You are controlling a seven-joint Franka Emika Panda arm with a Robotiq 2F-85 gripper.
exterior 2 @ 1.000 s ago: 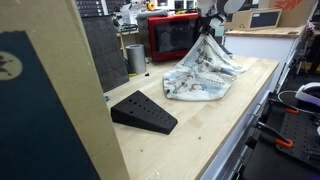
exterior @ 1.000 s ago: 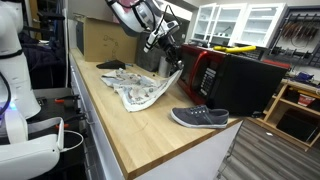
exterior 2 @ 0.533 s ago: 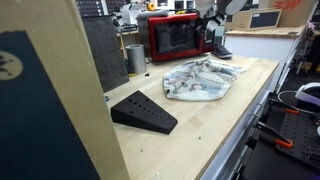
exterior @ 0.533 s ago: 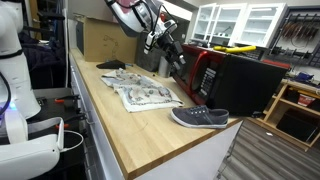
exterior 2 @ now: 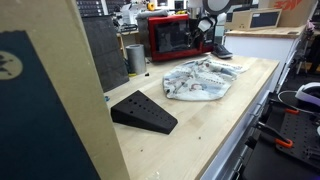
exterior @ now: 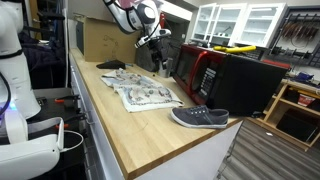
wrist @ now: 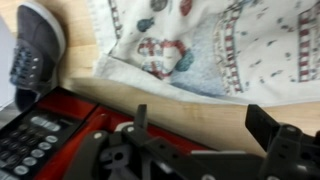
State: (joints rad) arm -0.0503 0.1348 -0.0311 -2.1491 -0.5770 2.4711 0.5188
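A patterned white cloth (exterior: 140, 92) (exterior 2: 200, 78) lies spread flat on the wooden counter (exterior: 130, 135). My gripper (exterior: 160, 55) (exterior 2: 207, 35) hovers above the cloth's far edge, beside the red microwave (exterior: 205, 70) (exterior 2: 172, 38). In the wrist view the gripper (wrist: 205, 125) is open, its two dark fingers (wrist: 270, 125) wide apart with only bare wood (wrist: 150, 95) between them. The cloth (wrist: 220, 45) lies just beyond the fingertips, apart from them. Nothing is held.
A grey shoe (exterior: 200, 117) (wrist: 35, 50) sits near the counter's end, close to the microwave (wrist: 50, 125). A black wedge (exterior 2: 143, 110) and a metal cup (exterior 2: 135, 57) stand on the counter. A cardboard box (exterior: 100, 40) is at the back.
The gripper has opened and let go of the cloth, which dropped from hanging to lying flat. The gripper has lowered slightly and moved toward the metal cup.
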